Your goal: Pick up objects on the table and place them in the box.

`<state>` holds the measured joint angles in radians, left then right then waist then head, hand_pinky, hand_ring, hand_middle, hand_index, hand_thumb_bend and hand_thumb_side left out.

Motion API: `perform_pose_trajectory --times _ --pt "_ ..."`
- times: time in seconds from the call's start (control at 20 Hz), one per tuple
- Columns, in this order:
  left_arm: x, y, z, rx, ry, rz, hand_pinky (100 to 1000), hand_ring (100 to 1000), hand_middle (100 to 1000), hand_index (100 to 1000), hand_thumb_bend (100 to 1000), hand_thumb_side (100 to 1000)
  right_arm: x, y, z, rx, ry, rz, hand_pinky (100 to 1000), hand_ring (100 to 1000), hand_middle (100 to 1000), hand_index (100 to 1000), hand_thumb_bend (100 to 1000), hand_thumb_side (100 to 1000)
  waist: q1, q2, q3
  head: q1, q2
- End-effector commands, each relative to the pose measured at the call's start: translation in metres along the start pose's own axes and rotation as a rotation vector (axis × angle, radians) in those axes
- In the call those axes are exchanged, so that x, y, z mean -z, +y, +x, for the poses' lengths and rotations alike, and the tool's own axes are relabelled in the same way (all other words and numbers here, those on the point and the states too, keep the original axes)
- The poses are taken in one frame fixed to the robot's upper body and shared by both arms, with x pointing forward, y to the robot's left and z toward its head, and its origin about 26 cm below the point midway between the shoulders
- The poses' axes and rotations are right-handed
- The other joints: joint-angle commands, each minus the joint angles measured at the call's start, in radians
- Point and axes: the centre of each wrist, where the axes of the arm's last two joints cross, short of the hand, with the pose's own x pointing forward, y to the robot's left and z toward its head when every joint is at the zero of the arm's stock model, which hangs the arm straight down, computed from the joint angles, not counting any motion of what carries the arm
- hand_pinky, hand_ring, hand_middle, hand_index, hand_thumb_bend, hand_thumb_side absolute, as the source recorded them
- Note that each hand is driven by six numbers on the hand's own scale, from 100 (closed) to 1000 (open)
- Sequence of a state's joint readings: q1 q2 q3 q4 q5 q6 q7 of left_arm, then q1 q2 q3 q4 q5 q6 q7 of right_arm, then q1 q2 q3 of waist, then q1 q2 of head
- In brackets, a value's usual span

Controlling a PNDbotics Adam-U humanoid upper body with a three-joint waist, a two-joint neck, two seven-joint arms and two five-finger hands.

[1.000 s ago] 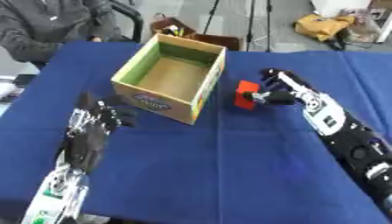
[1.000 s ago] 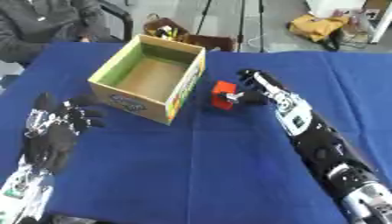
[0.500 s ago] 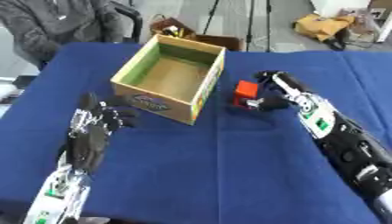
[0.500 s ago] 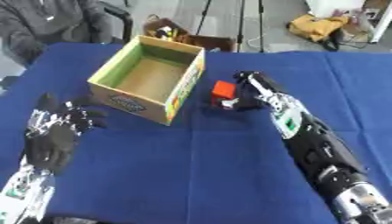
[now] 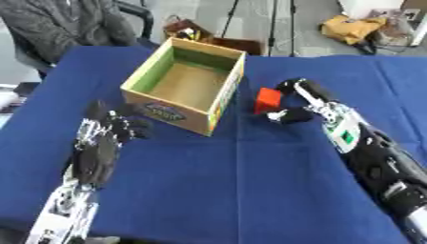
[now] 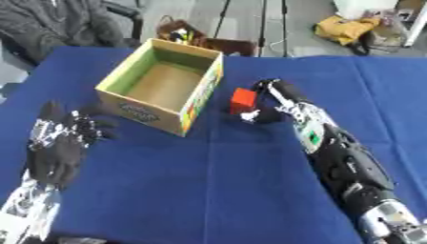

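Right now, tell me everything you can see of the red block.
The red block is a small boxy piece, bright red-orange with flat faces, its material not clear. It stands on the blue tablecloth, apart from the right wall of the open cardboard box, outside it. The right hand is at its right side, fingers curved round it with the thumb near its lower edge; whether it is lifted cannot be told.
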<state>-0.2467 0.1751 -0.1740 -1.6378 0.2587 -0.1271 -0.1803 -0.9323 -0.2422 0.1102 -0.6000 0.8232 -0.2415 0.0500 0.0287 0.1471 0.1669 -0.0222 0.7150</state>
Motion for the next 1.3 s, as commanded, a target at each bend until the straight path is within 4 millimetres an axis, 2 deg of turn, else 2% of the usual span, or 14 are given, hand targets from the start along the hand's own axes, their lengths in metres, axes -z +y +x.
perform_pose_trajectory --times 0.05,0.15,0.2,0.3,0.35,0.4,0.55,0.65,0.9,1.3 --pt "0.005 0.000 0.008 0.009 -0.029 -0.017 638 688 719 792 412 1000 0.002 -0.004 0.001 -0.009 -0.006 -0.004 752 787 718 821 581 540 0.001 -0.013 0.001 0.001 -0.005" --pt "0.005 0.000 0.008 0.009 -0.029 -0.017 638 688 719 792 412 1000 0.002 -0.004 0.001 -0.009 -0.006 -0.004 752 787 718 821 581 540 0.001 -0.013 0.001 0.001 -0.005" --pt "0.005 0.000 0.008 0.010 -0.029 -0.017 638 688 719 791 415 1000 0.002 -0.004 0.002 -0.010 -0.007 -0.005 730 740 525 623 253 354 0.001 -0.013 0.001 0.002 -0.005" --pt "0.004 0.001 0.008 0.010 -0.027 -0.014 637 688 719 791 416 1000 0.004 -0.010 0.007 -0.030 -0.018 -0.035 719 720 487 575 178 312 -0.003 -0.012 -0.001 0.006 -0.005" --pt "0.004 0.001 0.008 0.010 -0.026 -0.013 637 688 719 791 416 1000 0.005 -0.010 0.009 -0.038 -0.018 -0.050 719 720 487 575 178 312 -0.003 -0.012 -0.001 0.007 -0.005" --pt "0.004 0.001 0.007 0.010 -0.025 -0.012 637 688 719 791 415 1000 0.005 -0.011 0.011 -0.044 -0.017 -0.067 708 703 462 540 118 273 -0.004 -0.012 -0.002 0.007 -0.005" --pt "0.003 0.001 0.007 0.010 -0.024 -0.010 637 688 719 791 415 1000 0.006 -0.014 0.014 -0.050 -0.009 -0.123 677 655 392 459 100 150 -0.004 -0.013 -0.004 0.009 -0.004" --pt "0.003 0.001 0.007 0.010 -0.023 -0.009 637 688 719 791 415 1000 0.006 -0.015 0.015 -0.049 -0.004 -0.160 665 639 370 436 100 100 -0.004 -0.013 -0.005 0.010 -0.004" --pt "0.003 0.002 0.006 0.010 -0.022 -0.008 637 688 718 791 416 1000 0.007 -0.017 0.020 -0.041 -0.001 -0.241 639 603 319 378 100 100 -0.004 -0.016 -0.006 0.010 -0.004" --pt "0.002 0.002 0.006 0.010 -0.020 -0.006 636 688 717 790 417 1000 0.010 -0.027 0.032 -0.005 -0.035 -0.335 626 590 309 368 100 100 -0.003 -0.018 -0.006 0.009 -0.004"
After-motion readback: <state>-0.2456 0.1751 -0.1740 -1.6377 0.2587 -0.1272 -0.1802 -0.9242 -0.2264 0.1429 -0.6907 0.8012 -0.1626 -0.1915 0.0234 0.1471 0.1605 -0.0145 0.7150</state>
